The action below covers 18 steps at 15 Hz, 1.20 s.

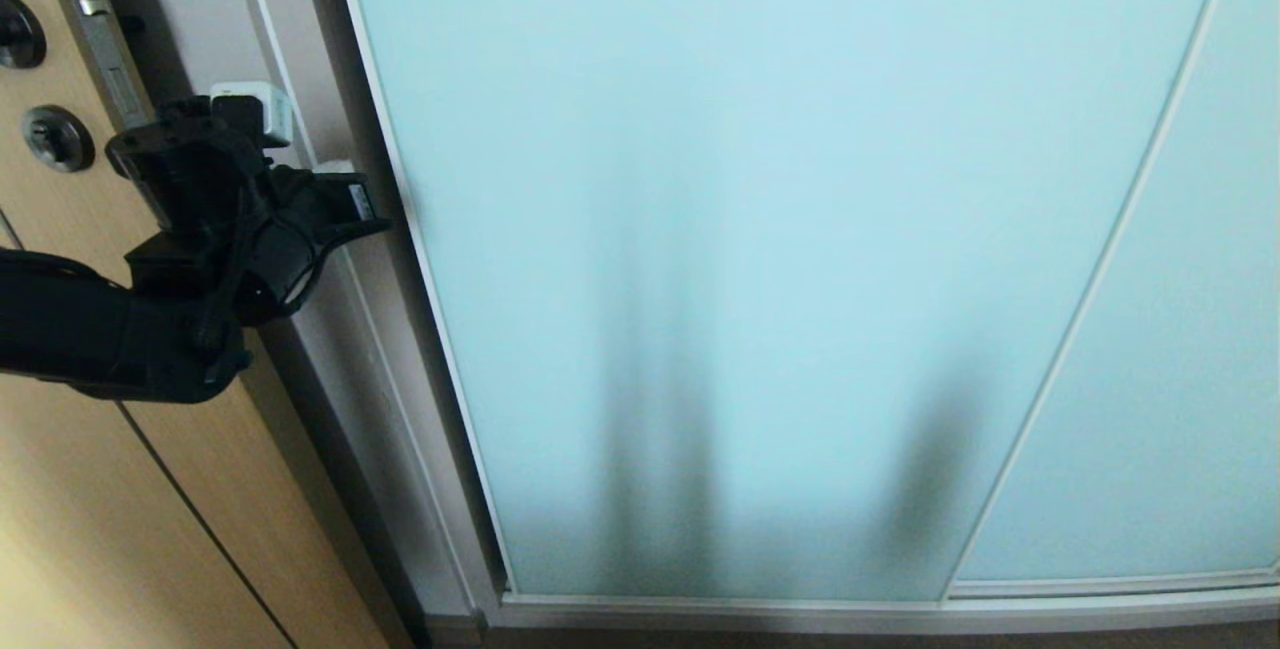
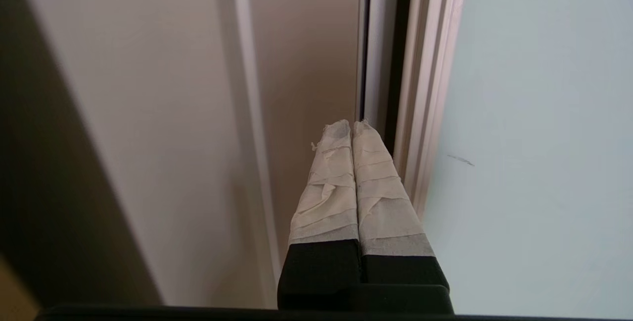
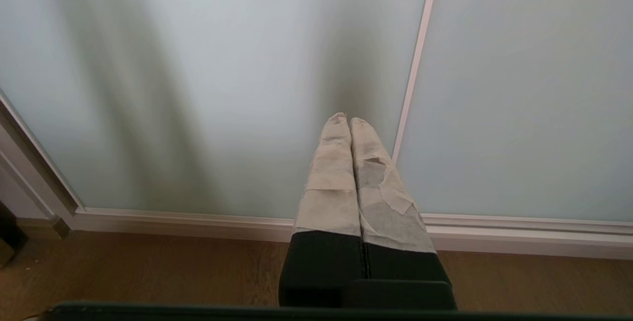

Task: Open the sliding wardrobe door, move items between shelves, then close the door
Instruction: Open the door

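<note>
frosted aqua glass fills most of the head view: the sliding wardrobe door point(image 1: 760, 259) stands closed, dim dark shapes showing through it low down. to its left, past a pale wall strip point(image 1: 200, 19), is a tan wood-grain door point(image 1: 90, 489) with round dark hardware. the left gripper point(image 2: 351, 124) (taped fingertips pressed together, holding nothing) sits just beside the sliding door's silver-white frame edge. the right gripper point(image 3: 347, 116), likewise clenched and empty, hangs low before the glass, above the wooden floor point(image 3: 148, 271).

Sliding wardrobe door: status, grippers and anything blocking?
Left gripper shut, empty, at the frame edge of the sliding wardrobe door. Right gripper shut, empty, low before the glass. Door closed. Nothing in the way.
</note>
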{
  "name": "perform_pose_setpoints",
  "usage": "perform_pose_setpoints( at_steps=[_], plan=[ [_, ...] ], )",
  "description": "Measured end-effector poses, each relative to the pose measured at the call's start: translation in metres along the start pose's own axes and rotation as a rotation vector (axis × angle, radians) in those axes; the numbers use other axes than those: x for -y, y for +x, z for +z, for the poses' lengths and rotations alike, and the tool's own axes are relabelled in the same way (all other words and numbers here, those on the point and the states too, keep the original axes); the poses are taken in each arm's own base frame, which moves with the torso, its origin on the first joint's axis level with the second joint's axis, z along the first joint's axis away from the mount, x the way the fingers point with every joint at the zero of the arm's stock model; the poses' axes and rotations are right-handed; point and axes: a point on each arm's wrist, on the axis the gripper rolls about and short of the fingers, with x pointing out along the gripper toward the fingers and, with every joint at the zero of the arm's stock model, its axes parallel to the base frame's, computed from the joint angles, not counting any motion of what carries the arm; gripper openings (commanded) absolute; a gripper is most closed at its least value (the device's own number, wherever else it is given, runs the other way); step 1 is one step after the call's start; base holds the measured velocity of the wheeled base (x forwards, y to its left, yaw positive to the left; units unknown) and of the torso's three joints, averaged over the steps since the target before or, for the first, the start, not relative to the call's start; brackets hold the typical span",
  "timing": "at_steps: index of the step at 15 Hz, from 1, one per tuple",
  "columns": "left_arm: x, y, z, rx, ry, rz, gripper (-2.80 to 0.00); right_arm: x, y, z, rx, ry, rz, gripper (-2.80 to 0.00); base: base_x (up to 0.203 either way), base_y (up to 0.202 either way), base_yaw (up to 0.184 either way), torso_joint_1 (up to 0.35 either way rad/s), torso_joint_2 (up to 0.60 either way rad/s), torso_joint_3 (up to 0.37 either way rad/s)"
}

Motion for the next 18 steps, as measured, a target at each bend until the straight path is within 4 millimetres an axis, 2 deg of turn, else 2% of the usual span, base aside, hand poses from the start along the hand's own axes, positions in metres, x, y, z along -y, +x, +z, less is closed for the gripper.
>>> perform_pose_setpoints(
  at_steps=[13,18],
  plan=[
    [0.015,0.034,-0.02,0.015,0.039,-0.017,-2.8,0.0,0.0,0.0,0.0,0.0,0.0,-2.8,0.0,0.0,0.0,0.0,0.0,0.0],
    [0.023,0.037,-0.022,0.022,0.052,-0.03,-2.8,0.0,0.0,0.0,0.0,0.0,0.0,-2.8,0.0,0.0,0.0,0.0,0.0,0.0]
  ],
)
